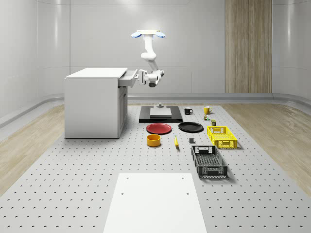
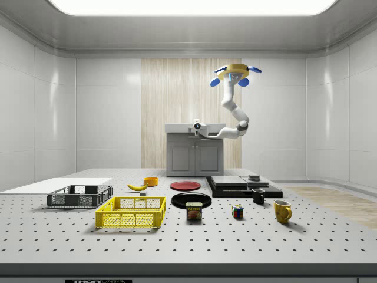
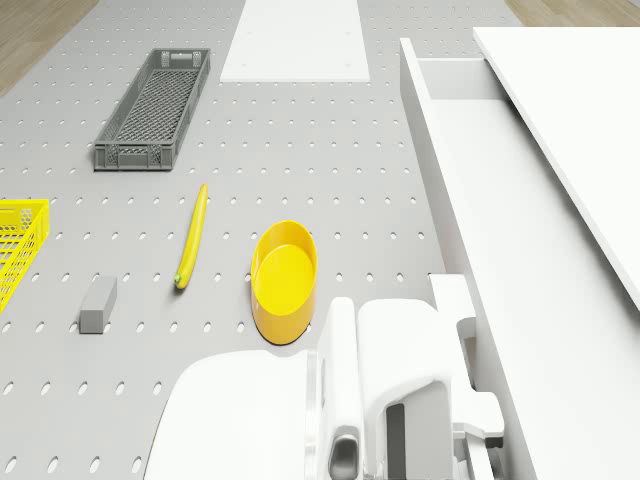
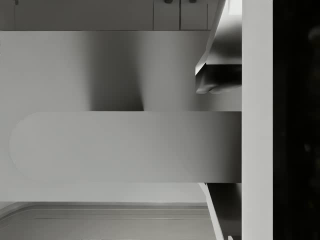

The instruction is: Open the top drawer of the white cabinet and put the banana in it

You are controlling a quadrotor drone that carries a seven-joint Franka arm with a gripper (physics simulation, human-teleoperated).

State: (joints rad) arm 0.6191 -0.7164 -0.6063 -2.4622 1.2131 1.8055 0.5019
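The white cabinet [image 1: 92, 104] stands on the whole-scene view's left, and its top drawer [image 1: 127, 79] is pulled partly out. From the drone view I look down into the open drawer [image 3: 470, 150]. My gripper [image 1: 138, 77] is at the drawer front, open around the drawer handle [image 4: 125, 145], which crosses the wrist view close up. The drone [image 1: 148, 34] hovers high above the floor just in front of the cabinet, with the arm hanging down to the drawer. The banana [image 1: 176, 141] lies on the perforated floor beside a yellow bowl [image 3: 284, 278], well below and apart from the gripper.
On the floor in front of the cabinet are a red plate [image 1: 159, 128], a black plate [image 1: 190, 127], a yellow crate [image 1: 221, 136] and a grey crate [image 1: 208, 161]. A small grey block [image 3: 98, 303] lies near the banana. A black platform [image 1: 160, 114] stands behind.
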